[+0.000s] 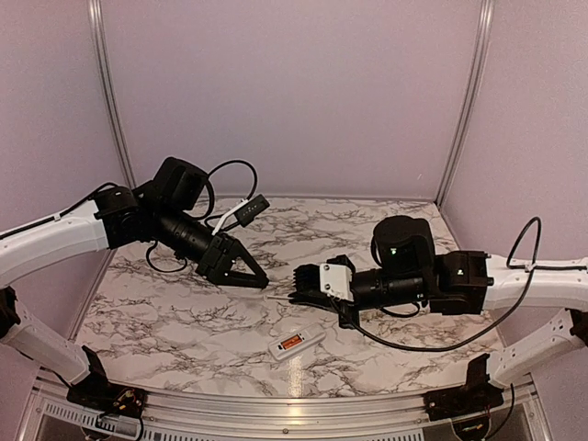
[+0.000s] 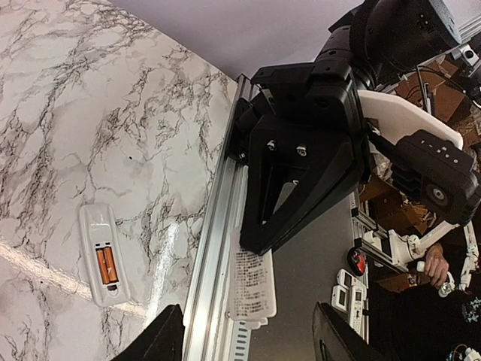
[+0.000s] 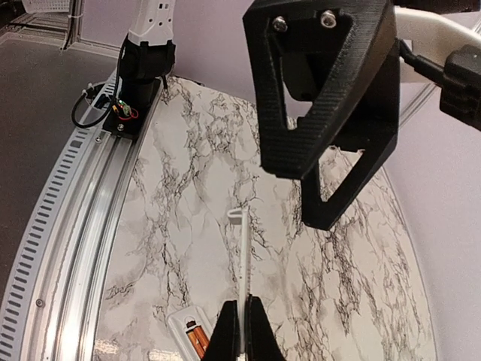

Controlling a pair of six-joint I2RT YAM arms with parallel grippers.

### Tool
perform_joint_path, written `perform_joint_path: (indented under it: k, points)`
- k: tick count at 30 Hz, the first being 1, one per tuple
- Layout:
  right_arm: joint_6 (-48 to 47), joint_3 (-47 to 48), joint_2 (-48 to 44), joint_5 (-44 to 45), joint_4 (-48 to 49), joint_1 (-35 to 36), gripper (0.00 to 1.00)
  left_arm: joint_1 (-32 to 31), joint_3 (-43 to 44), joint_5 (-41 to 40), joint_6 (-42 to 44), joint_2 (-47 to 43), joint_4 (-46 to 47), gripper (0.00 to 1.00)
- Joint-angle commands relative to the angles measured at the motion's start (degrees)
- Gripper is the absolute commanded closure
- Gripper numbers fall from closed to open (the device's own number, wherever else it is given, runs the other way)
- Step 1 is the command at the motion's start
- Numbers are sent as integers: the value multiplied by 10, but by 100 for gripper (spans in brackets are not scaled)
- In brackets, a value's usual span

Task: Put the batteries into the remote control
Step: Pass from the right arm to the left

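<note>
The white remote control (image 1: 296, 342) lies back-up on the marble table, near the front middle. Two orange batteries (image 1: 291, 343) sit side by side in its recess. It also shows in the left wrist view (image 2: 104, 254) with the batteries (image 2: 106, 266), and in the right wrist view (image 3: 188, 333). My right gripper (image 1: 299, 296) is shut on a thin white battery cover (image 3: 244, 256), held above the table beyond the remote. The cover's printed face shows in the left wrist view (image 2: 252, 282). My left gripper (image 1: 250, 276) is open and empty, facing the right gripper across a small gap.
The metal rail (image 2: 214, 248) runs along the table's front edge. The left arm's base (image 3: 139, 68) is bolted to it. Beyond the table, a red button and small white devices sit at the edge of a grey surface. Purple walls enclose the sides and back.
</note>
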Motion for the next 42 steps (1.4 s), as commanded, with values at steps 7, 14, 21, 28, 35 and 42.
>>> perform_joint_path:
  k: [7,14,21,28,35,42]
  points:
    - [-73,23,9,82,-28,31,100,-11,-12,23,37,33,-71,40]
    - [-83,21,8,97,-29,41,100,-28,3,32,33,59,-71,42]
    - [-92,21,17,105,-28,50,100,-45,16,41,35,76,-71,51]
    - [-97,20,20,105,-26,51,100,-47,21,46,36,79,-71,59]
    - [-102,21,20,104,-28,52,100,-47,27,43,34,82,-71,68]
    - [-108,21,22,112,-31,57,100,-47,29,46,32,86,-71,63]
